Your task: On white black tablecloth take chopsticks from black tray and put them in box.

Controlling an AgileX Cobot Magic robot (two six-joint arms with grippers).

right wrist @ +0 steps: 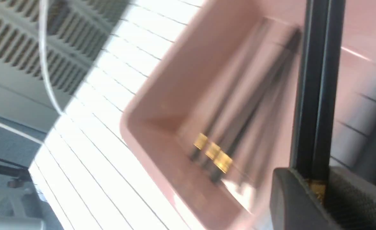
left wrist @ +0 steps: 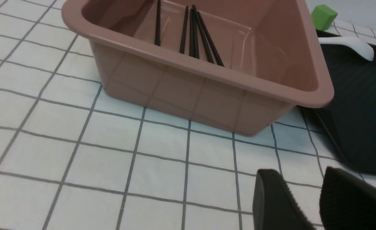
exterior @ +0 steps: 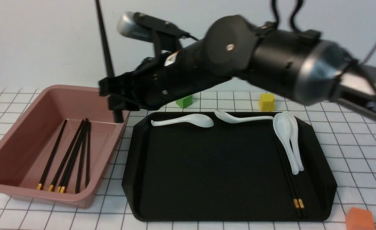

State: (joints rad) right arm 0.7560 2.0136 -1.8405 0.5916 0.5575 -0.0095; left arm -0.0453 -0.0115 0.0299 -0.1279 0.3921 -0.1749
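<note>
On the tablecloth (exterior: pixel 350 143) the black tray (exterior: pixel 207 191) lies mid-surface and the box (exterior: pixel 12 153) towards the left edge, the left tool (left wrist: pixel 309 204) hangs open and empty, and the right tool (right wrist: pixel 317 188), above the box's far rim, clamps upright chopsticks (exterior: pixel 107 48) by their gold-banded end, which are best tilted lengthwise and lowered inside before release

A dusty-pink box (exterior: pixel 18 150) sits at the left of the frame on the white, black-gridded tablecloth (exterior: pixel 350 140), just beside the matte black tray (exterior: pixel 213 172) at centre. Several boxed chopsticks (exterior: pixel 68 153) lie lengthwise inside, gold bands toward the near wall. A tray pair (exterior: pixel 288 179) rests along the tray's right side. The raised chopsticks (exterior: pixel 107 48) stand nearly upright above the box's far right corner, pinched at the gold end by the right gripper (right wrist: pixel 317 188).
</note>
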